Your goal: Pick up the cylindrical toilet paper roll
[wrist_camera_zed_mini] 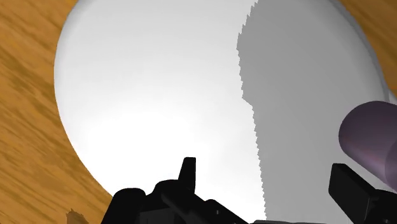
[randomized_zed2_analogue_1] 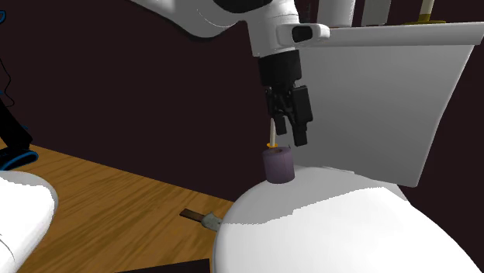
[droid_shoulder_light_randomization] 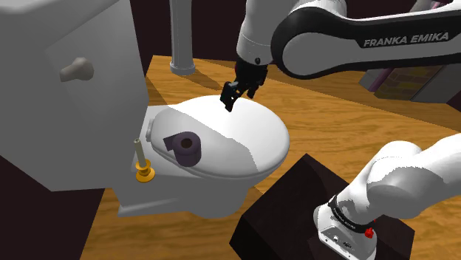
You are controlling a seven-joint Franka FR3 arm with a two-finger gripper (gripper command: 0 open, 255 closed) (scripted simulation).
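Note:
A short purple toilet paper roll (droid_shoulder_light_randomization: 185,148) lies on the closed white toilet lid (droid_shoulder_light_randomization: 247,140), near the tank end, with its hollow core facing the shoulder camera. My black gripper (droid_shoulder_light_randomization: 232,97) hangs above the lid's far edge, up and to the right of the roll in the shoulder view. From the second exterior view the roll (randomized_zed2_analogue_1: 278,164) sits just below and left of the gripper (randomized_zed2_analogue_1: 289,133). In the wrist view the roll (wrist_camera_zed_mini: 372,137) lies outside one finger (wrist_camera_zed_mini: 347,184), and the gripper (wrist_camera_zed_mini: 267,181) is open over the bare lid (wrist_camera_zed_mini: 159,95).
The white tank (droid_shoulder_light_randomization: 66,89) with its flush handle (droid_shoulder_light_randomization: 75,70) rises at the shoulder view's left. A pale candle in a brass-coloured holder with a round base (droid_shoulder_light_randomization: 143,168) stands beside the bowl. A grey pipe (droid_shoulder_light_randomization: 181,37) and books (droid_shoulder_light_randomization: 406,77) stand behind on the wooden floor. The dark stand (droid_shoulder_light_randomization: 295,214) is near.

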